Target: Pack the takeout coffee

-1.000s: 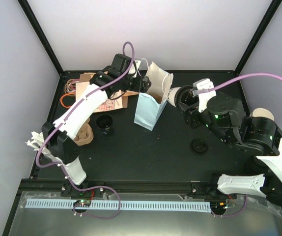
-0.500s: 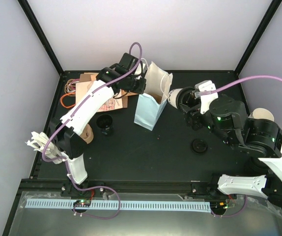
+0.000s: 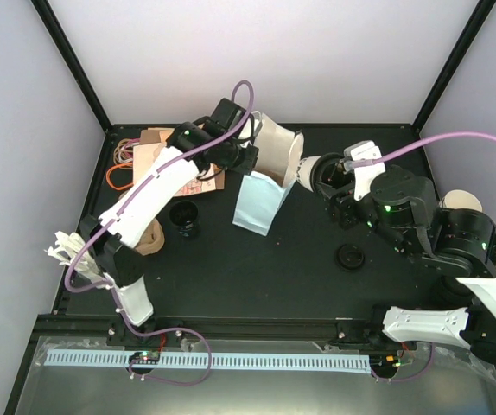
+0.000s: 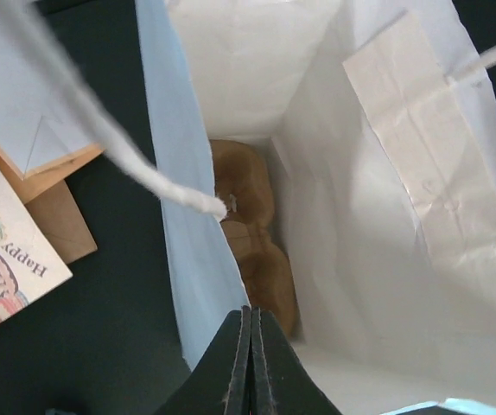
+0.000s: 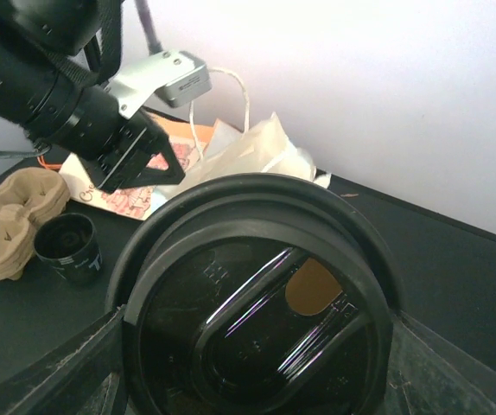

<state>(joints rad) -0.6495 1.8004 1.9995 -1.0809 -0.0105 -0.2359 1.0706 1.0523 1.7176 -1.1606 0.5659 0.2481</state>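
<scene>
Coffee held by bag
Right pincer (image 3: 315, 173) clamps takeout coffee (image 5: 257, 303) right of paper bag (image 3: 257, 203); left pincer (image 4: 246, 346) pinches its rim.

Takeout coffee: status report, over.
Left tool shut on bag rim. Right tool gripping takeout coffee beside bag mouth. Pulp carrier lies in bag bottom.

Left arm (image 3: 157, 186) outstretched, left jaws pinched (tips touching), right arm (image 3: 421, 216) bent, right jaws gripping wide

The left tool (image 4: 246, 316) has closed on the paper bag (image 3: 255, 206), tilting it.
</scene>
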